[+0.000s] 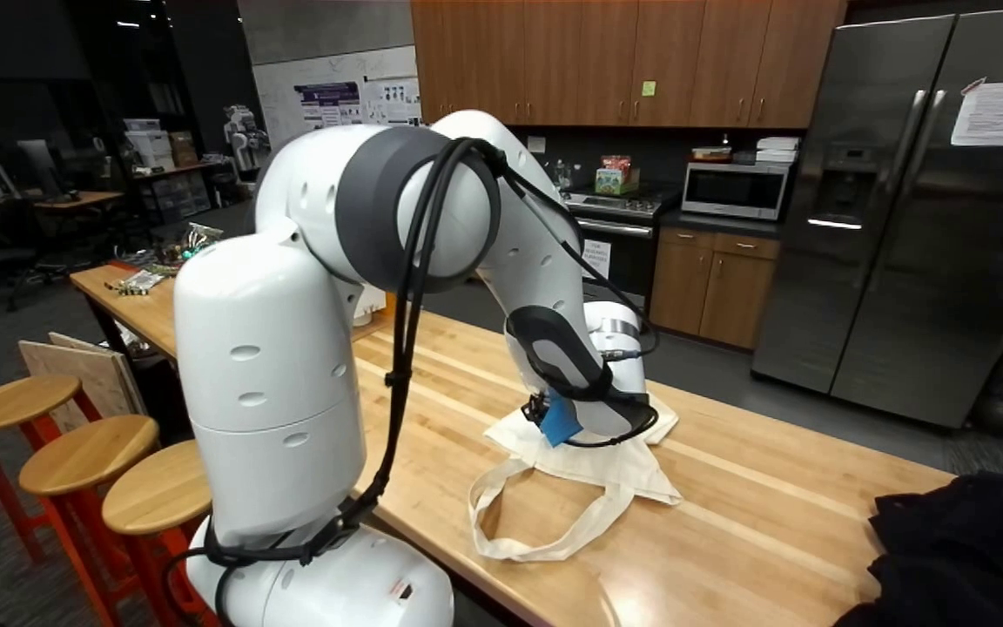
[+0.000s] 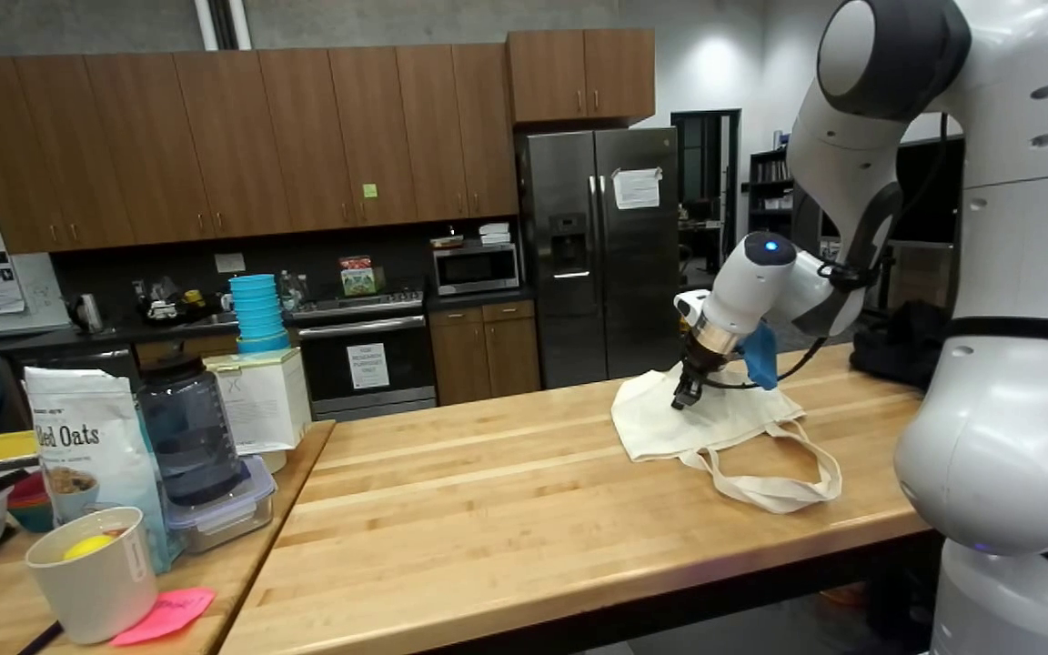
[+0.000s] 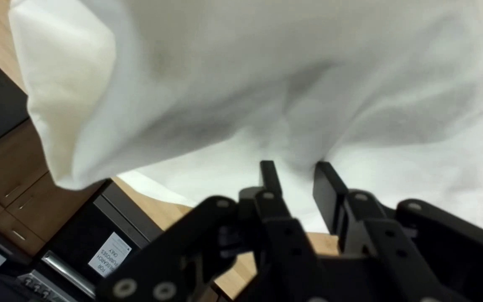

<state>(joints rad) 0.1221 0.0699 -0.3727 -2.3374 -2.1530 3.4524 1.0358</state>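
1. In the wrist view, my black, jointed fingers [image 3: 328,193] are parted by a narrow gap. Pale cloth shows through it, and I see nothing pinched there; whether they touch the cloth, I cannot tell.
2. Directly beneath them, a cream cloth tote bag [image 2: 710,423] lies rumpled on the long, light wooden desk [image 2: 451,546].
3. Its long cream fabric strap [image 1: 536,552] loops out over the bare wood on the side nearer my base.
4. Up close, the cloth is creased, with one edge folded over at the left of my wrist view.
5. A blue, cloth-like flap [image 1: 561,421] hangs at my wrist in both exterior views.
6. A black heap of fabric [image 1: 963,557] lies at one end of the desk.
7. In an exterior view, a cream cup [image 2: 92,578] stands just beside a white printed oats pouch [image 2: 96,437].
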